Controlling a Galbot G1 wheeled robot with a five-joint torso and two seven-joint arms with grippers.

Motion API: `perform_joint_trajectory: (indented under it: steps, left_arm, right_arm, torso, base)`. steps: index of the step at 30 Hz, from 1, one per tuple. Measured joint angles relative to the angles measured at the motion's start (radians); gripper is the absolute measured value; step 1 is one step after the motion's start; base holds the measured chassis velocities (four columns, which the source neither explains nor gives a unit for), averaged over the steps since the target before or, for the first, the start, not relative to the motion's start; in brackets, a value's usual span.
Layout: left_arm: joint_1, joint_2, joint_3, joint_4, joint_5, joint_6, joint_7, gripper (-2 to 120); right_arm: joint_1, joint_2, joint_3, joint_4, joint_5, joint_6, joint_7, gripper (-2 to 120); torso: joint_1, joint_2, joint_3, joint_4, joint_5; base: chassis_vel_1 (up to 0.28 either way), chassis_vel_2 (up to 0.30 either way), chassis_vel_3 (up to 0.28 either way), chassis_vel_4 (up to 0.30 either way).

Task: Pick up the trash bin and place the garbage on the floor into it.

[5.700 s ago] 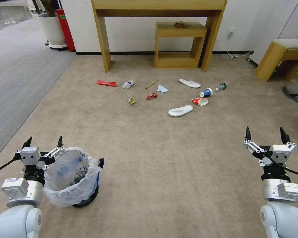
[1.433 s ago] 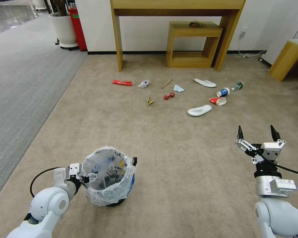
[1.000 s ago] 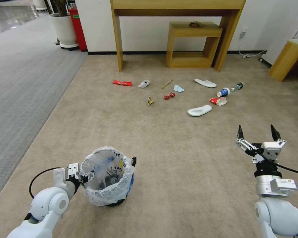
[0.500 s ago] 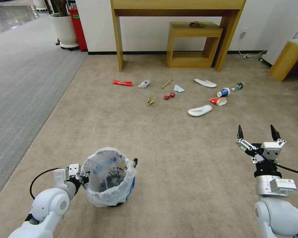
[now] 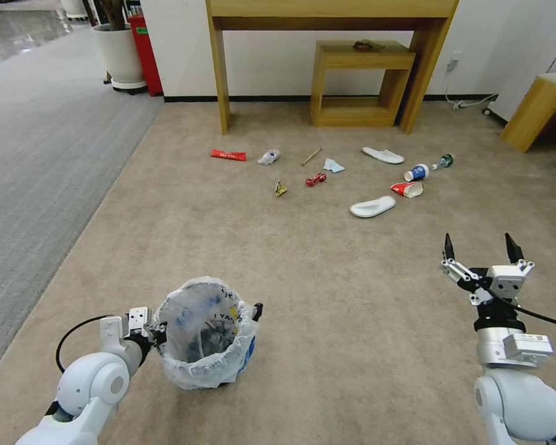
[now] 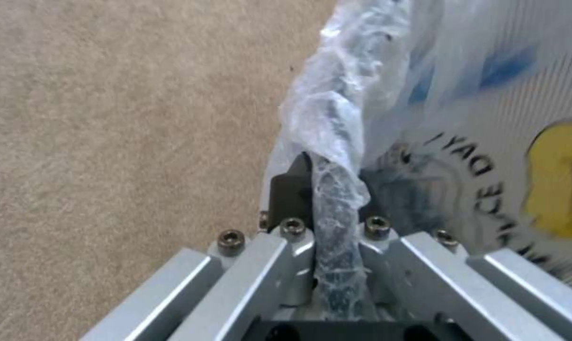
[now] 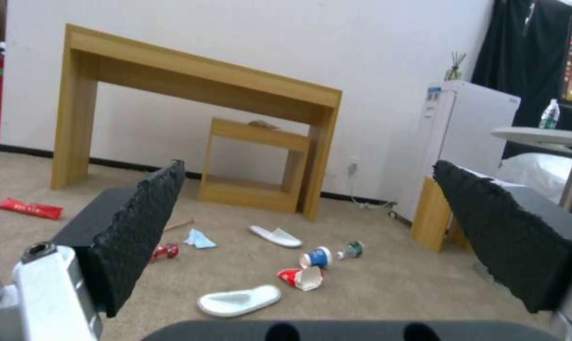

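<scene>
Jaws of left gripper (image 6: 327, 265) clamp trash bin (image 5: 205, 337) rim, tips bag-hidden; right gripper (image 5: 479, 245) spread.

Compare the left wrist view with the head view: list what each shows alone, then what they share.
Left wrist view alone: close up, the left gripper pinches the bag-wrapped rim of the trash bin, and dark lettering and a yellow patch are printed on the liner.

Head view alone: the right gripper held open in the air, the litter by the wooden table, including the red wrapper, crushed can and two white slippers.

Both: the bin, the left gripper at its rim, and the beige floor.
</scene>
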Motion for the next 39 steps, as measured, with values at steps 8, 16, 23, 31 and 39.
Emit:
perform_joint_trajectory:
  steps: [8,16,23,31,39]
  left_arm:
    - [0.016,-0.016,-0.114,-0.094,-0.15,0.0,-0.066,0]
    - [0.022,-0.039,-0.174,-0.192,-0.269,-0.002,-0.136,0]
    - [0.027,-0.05,-0.213,-0.259,-0.353,-0.003,-0.22,0]
    - [0.026,-0.063,-0.313,-0.28,-0.426,-0.005,-0.283,0]
    - [0.054,-0.04,-0.376,-0.286,-0.435,-0.005,-0.288,0]
  right_arm:
    - [0.009,-0.009,-0.006,0.0,0.02,-0.004,0.008,100]
    - [0.009,-0.005,-0.01,-0.007,0.02,-0.004,0.013,100]
    - [0.009,-0.005,-0.011,-0.008,0.024,-0.001,0.018,100]
    - [0.01,-0.006,-0.016,-0.019,0.047,0.016,0.018,100]
    - [0.009,0.0,-0.019,-0.019,0.048,0.016,0.022,100]
  torso:
    - [0.0,0.0,0.0,0.0002,0.0004]
    - [0.0,0.0,0.0,0.0001,0.0005]
    - [0.0,0.0,0.0,0.0002,0.0005]
    - [0.0,0.0,0.0,0.0002,0.0005]
    - [0.0,0.0,0.0,0.0003,0.0005]
  base:
    - [0.0,0.0,0.0,0.0]
    - [0.0,0.0,0.0,0.0]
    - [0.0,0.0,0.0,0.0]
    - [0.0,0.0,0.0,0.0]
    - [0.0,0.0,0.0,0.0]
